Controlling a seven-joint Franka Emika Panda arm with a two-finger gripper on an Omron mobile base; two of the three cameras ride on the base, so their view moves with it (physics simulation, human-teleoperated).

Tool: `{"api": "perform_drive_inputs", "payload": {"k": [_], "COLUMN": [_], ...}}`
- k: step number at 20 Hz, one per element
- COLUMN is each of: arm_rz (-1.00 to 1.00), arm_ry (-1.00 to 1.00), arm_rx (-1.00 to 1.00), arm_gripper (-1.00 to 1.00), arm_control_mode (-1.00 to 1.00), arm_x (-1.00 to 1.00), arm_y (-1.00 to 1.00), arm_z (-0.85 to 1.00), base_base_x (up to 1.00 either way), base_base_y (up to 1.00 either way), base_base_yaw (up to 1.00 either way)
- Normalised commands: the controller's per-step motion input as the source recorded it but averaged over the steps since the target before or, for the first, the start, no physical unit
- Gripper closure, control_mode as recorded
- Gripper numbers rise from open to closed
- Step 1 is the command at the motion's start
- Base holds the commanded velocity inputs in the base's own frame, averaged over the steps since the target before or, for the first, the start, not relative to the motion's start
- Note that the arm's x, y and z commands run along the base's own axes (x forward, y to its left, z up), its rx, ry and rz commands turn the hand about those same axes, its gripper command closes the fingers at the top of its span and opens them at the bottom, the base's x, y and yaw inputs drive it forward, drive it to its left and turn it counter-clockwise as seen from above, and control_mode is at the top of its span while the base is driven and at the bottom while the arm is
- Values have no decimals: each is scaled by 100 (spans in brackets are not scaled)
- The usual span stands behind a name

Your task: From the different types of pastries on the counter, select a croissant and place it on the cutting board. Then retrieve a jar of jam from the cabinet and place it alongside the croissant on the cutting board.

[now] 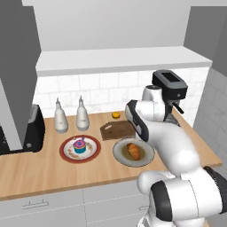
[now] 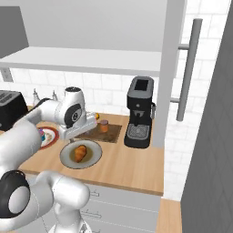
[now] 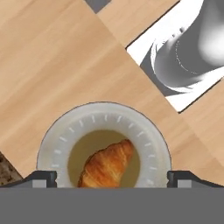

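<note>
The counter (image 1: 53,170) fills the lower half of the left base view, light wood running from the toaster at the left edge to the coffee machine (image 1: 170,86) at the right. Above it, across the upper part of the frame, the cabinet (image 1: 124,57) shows a white shelf between dark grey panels.

In the middle of the frame lies the cutting board (image 1: 116,130), dark and bare of any pastry, so the croissant half of the job doesn't look done yet. A small reddish-brown jar (image 2: 104,126) does seem to stand on or right at the board's far edge in the right base view; whether that is the jar of jam I cannot say for sure.

Just below the board sits a round grey plate (image 1: 144,157) with the croissant (image 1: 133,150) on it, untouched. To its left, a red-rimmed plate (image 1: 66,153) carries the cupcake (image 1: 80,145), and behind that stand two white bottles (image 1: 82,116).

The gripper (image 3: 112,177) hangs over the grey plate in the hand view, jaws spread as wide as they go, one tip at each side of the plate, with nothing in them. The croissant (image 3: 106,164) lies low in that frame, between the tips. I'd judge the croissant pick is only about to start.
</note>
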Motion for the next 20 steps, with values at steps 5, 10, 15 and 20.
{"api": "perform_drive_inputs", "payload": {"k": [5,10,15,20], "arm_rz": [-58,-46,-37,-55], "arm_ry": [-5,-2,3,5], "arm_rx": [8,4,-1,2], "arm_gripper": [-100,-100,-100,-100], "arm_control_mode": [-100,-100,-100,-100], "arm_x": [0,2,26,57], "arm_y": [47,79,6,27], "arm_z": [-29,-12,-44,3], "base_base_x": [0,0,0,0], "base_base_y": [0,0,0,0], "base_base_yaw": [0,0,0,0]}}
